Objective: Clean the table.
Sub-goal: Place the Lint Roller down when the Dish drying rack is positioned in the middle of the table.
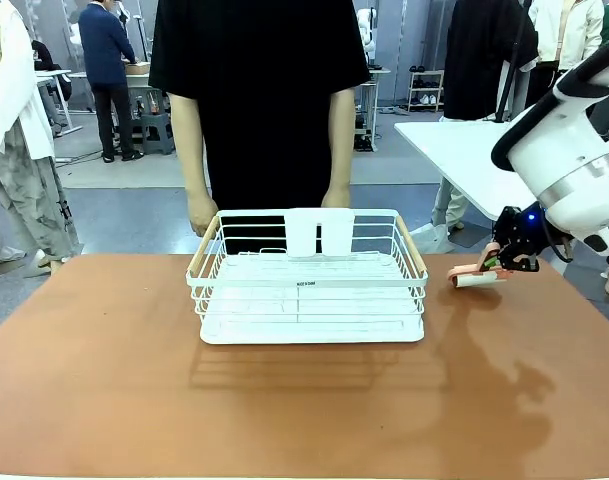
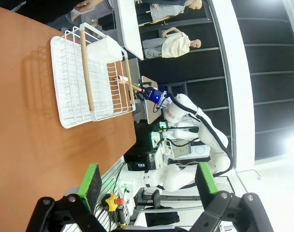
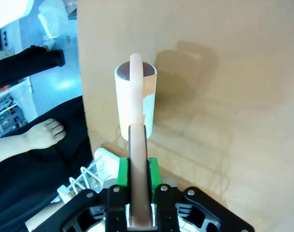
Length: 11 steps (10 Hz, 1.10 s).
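- Right gripper [image 3: 137, 181]: the jaws are closed on the pink handle [image 3: 135, 140] of a lint roller [image 3: 135, 104]; the green pads [image 3: 153, 173] press the handle from both sides.
- Lint roller, right wrist view: the handle runs straight out from between the fingers, and its curved arm passes over the white roll to the far end cap. The roll lies in line with the fingers, beyond their tips.
- Lint roller, front view [image 1: 478, 277]: held at the right gripper [image 1: 501, 262], low over the far right part of the table [image 1: 304, 400], with the roll end pointing toward picture left. Whether the roll touches the top cannot be told.
- Table: a wide top with a smooth, matte, reddish-brown surface. Its long axis runs left to right in the front view. In the right wrist view its surface [image 3: 224, 96] lies directly below the roller, whose shadow falls on it.
- Left gripper [image 2: 147, 183]: the jaws stand wide apart and hold nothing; the table [image 2: 35, 145] lies below and beyond them.
- White wire dish rack [image 1: 307, 275]: stands at the middle of the table toward its far edge, with wooden handles on both sides and a white cup holder at the back; it is to the left of the roller and apart from it.
- Person [image 1: 259, 100]: stands at the far side, behind the rack, in a black shirt with both hands hanging beside the rack's far corners.
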### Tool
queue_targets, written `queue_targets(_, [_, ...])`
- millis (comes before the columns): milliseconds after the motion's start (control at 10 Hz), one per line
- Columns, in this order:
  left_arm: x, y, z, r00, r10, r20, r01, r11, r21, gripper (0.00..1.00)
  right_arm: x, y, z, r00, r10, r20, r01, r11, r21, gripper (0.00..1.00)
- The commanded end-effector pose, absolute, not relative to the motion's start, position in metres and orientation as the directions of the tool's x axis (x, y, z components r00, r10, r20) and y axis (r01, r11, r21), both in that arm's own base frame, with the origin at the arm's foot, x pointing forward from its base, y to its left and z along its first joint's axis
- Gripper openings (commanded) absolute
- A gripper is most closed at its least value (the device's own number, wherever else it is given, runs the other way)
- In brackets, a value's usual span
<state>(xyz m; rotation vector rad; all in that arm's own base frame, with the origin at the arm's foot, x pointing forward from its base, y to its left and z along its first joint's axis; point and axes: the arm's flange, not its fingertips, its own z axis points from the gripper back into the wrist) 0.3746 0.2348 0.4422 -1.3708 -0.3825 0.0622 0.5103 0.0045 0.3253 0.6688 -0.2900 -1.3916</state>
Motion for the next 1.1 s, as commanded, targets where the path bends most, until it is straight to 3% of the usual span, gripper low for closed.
queue_targets(0, [0.373,0.237,0.443,0.936,0.266,0.232,0.179,0.209,-0.961,1.0,0.506,-0.004,0.295,0.181,-0.96,-0.213,0.792,0.014,0.61,0.21])
queue_targets(200, [0.373,0.237,0.443,0.936,0.266,0.232,0.179,0.209,-0.961,1.0,0.506,-0.005,0.296,0.167,-0.966,-0.195,0.816,0.025,0.578,0.21])
queue_targets(700, [0.373,0.237,0.443,0.936,0.266,0.232,0.179,0.209,-0.961,1.0,0.494,-0.004,0.311,0.154,-0.971,-0.185,0.856,0.038,0.515,1.0])
queue_targets(1000, [0.373,0.237,0.443,0.936,0.266,0.232,0.179,0.209,-0.961,1.0,0.474,0.006,0.356,0.194,-0.973,-0.127,0.879,0.115,0.463,0.99])
